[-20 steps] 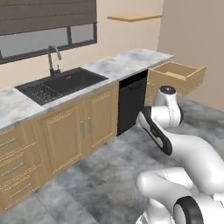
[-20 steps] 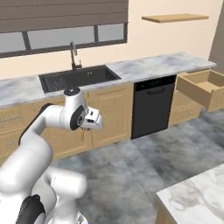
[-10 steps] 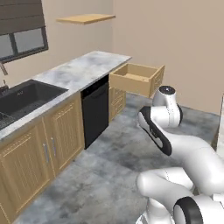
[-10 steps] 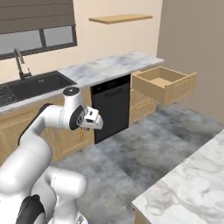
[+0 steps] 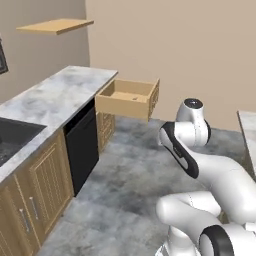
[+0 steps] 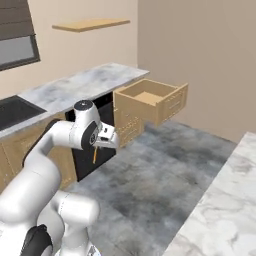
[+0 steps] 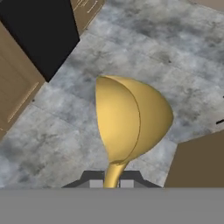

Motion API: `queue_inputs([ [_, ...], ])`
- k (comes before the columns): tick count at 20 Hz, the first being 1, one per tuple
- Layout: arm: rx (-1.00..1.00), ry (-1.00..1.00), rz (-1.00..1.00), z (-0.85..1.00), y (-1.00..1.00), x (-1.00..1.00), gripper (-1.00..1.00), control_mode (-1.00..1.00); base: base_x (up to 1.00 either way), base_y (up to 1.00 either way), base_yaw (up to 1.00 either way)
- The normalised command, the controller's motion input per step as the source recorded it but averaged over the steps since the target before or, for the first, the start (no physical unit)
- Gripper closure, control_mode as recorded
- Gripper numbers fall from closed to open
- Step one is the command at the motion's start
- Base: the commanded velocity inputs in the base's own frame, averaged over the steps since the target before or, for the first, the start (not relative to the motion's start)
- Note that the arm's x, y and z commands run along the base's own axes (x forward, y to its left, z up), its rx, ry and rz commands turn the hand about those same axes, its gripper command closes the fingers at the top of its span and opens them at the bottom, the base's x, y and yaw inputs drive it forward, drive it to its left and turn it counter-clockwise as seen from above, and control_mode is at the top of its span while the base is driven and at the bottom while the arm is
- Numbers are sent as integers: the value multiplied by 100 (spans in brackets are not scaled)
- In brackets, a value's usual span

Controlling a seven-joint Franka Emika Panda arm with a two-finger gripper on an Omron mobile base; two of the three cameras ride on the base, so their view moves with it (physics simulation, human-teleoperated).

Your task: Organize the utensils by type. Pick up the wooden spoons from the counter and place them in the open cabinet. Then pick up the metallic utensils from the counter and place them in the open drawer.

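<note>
Grey mottled floor underfoot, tan wall ahead, and the whole scene has slid sideways over the last second: that is the base driving, not the furniture moving. The sink that sat in front a second ago is now almost off the left edge, and the open drawer [image 5: 129,97] has swung round to sit nearly dead ahead.

Closest in, the tool [image 6: 102,141] is tucked up against the arm's own body. In the hand view a gold-yellow spoon bowl [image 7: 131,117] rises straight out from between the tips, its stem running down into them, so the tool is clamped on this small gold utensil [image 6: 94,155], whose thin stem hangs below the hand in the right base view. Nothing else touches it; beneath it is bare floor, well clear of any cabinet.

Further out stands the black dishwasher front [image 5: 82,147], then the marble worktop [image 6: 82,85] above it, and past its end the drawer, pulled right out, its flat bottom showing. High on the wall, a wooden shelf [image 6: 90,24].

My read: one of the metallic utensils is being carried, and the base is lining up for a drop into that drawer. The arm has not yet reached out.
</note>
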Motion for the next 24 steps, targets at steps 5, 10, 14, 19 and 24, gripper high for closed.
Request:
queue_inputs([
  [5, 0, 0, 0, 0, 0, 0, 100, 100, 90, 58, -35],
  [10, 0, 0, 0, 0, 0, 0, 100, 100, 99, 36, -37],
  [14, 0, 0, 0, 0, 0, 0, 100, 100, 97, 33, -26],
  [19, 0, 0, 0, 0, 0, 0, 100, 100, 83, 35, -4],
  [24, 0, 0, 0, 0, 0, 0, 100, 100, 82, 36, 1],
])
